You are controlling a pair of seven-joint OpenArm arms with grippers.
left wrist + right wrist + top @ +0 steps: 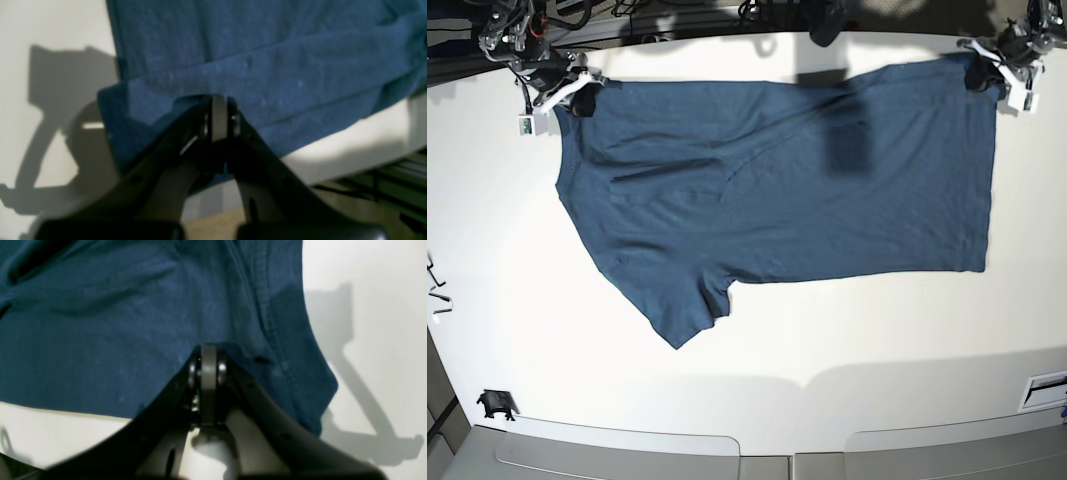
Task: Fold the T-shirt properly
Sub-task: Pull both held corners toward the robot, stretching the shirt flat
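Left pincer clamped on T-shirt corner, right pincer clamped likewise, white table.

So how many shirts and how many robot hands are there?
T-shirt: 1
Robot hands: 2, the left hand and the right hand, each shut on an edge of the shirt
Total: 3
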